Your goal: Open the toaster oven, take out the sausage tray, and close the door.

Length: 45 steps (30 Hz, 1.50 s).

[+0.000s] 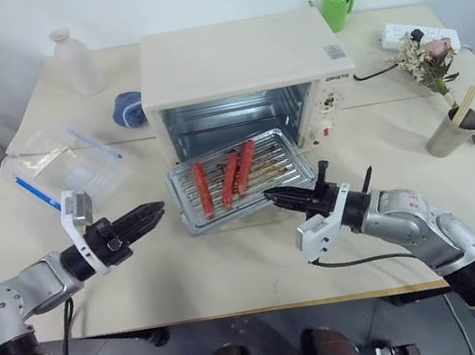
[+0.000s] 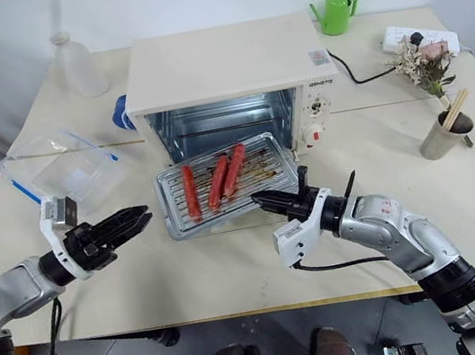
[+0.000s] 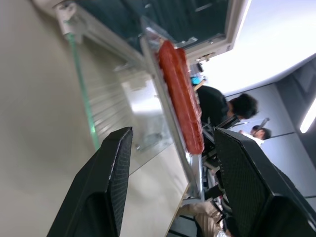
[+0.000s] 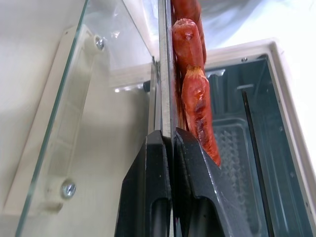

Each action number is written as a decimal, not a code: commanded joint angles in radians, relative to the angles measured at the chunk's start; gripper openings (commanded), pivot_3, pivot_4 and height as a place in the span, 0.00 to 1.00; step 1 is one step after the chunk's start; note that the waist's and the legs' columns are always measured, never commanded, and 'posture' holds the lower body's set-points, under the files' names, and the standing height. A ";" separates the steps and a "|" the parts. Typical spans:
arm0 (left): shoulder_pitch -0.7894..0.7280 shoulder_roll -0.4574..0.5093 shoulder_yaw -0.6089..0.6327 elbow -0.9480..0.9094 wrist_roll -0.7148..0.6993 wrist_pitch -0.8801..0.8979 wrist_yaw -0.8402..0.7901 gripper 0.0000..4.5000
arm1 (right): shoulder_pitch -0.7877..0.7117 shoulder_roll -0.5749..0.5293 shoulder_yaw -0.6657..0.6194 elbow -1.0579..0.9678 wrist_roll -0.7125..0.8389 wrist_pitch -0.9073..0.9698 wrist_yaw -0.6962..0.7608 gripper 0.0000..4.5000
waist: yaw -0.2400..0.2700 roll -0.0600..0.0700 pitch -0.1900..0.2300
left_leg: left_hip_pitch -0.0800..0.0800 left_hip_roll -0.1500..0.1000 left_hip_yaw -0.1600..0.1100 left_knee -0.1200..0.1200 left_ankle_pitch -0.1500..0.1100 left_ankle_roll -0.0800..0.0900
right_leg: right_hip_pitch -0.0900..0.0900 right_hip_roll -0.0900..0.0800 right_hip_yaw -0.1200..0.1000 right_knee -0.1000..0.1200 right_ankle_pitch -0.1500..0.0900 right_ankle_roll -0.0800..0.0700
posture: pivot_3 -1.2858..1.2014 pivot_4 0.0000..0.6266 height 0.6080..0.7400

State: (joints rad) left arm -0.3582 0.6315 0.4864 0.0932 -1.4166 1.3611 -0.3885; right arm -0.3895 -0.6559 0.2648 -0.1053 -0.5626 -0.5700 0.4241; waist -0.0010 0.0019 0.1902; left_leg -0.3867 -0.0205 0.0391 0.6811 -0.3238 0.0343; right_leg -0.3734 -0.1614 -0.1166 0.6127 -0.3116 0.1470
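The cream-white toaster oven stands at the table's middle with its door folded down flat in front of it. Over the lowered glass sits the sausage tray, pulled out of the oven and carrying three red sausages. My right gripper is shut on the tray's near right rim; the right wrist view shows the thin metal edge pinched between the fingers. My left gripper is open, level, just left of the tray and apart from it. In its wrist view the tray's edge lies ahead between the spread fingers.
A clear plastic box with a blue strip lies at the left. A white bottle and a blue item stand behind it. A green watering can, a power strip, dried flowers and a cup of chopsticks are at the right.
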 commanded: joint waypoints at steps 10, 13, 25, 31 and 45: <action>-0.059 -0.081 -0.053 0.015 0.010 -0.033 0.090 0.60 | -0.022 0.003 -0.018 -0.041 0.033 -0.034 0.001 0.00 | -0.005 0.000 0.000 | 0.000 0.002 0.001 0.000 0.000 0.000 | -0.001 0.002 0.001 0.000 0.000 0.000 | 0.52 0.24 1.00; -0.073 -0.093 -0.062 0.028 0.003 -0.028 0.104 0.48 | -0.026 0.003 -0.017 -0.041 0.032 -0.041 0.003 0.00 | -0.003 0.000 0.000 | 0.000 0.002 0.001 0.000 0.000 0.000 | -0.001 0.002 0.002 0.000 0.000 0.000 | 0.52 0.24 1.00; -0.126 -0.132 -0.056 0.114 -0.123 0.038 0.174 0.00 | -0.056 0.022 -0.010 -0.026 0.038 -0.067 0.014 0.00 | -0.004 0.000 0.000 | 0.000 0.002 0.001 0.000 0.000 0.000 | -0.001 0.003 0.002 0.000 0.000 0.000 | 0.52 0.24 1.00; -0.080 -0.141 -0.054 0.097 -0.305 0.014 0.327 0.00 | -0.058 0.021 0.005 -0.009 0.133 -0.037 0.092 0.00 | -0.004 0.000 0.000 | 0.000 0.002 0.000 0.000 0.000 0.000 | -0.001 0.003 0.004 0.000 0.000 0.000 | 0.52 0.24 1.00; 0.224 -0.187 0.059 -0.209 -0.556 -0.224 0.561 0.00 | 0.039 -0.035 -0.050 -0.060 0.475 0.079 0.306 0.87 | -0.001 0.000 0.000 | 0.000 0.002 -0.001 0.000 0.000 0.000 | 0.000 0.005 0.011 -0.001 0.000 0.000 | 0.52 0.24 1.00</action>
State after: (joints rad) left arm -0.1432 0.4489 0.5083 -0.0568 -1.9335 1.1583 0.1757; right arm -0.3548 -0.6756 0.2538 -0.1301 -0.1402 -0.4938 0.7144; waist -0.0017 0.0016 0.1901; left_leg -0.3865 -0.0186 0.0381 0.6817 -0.3238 0.0342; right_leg -0.3731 -0.1560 -0.1054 0.6111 -0.3115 0.1471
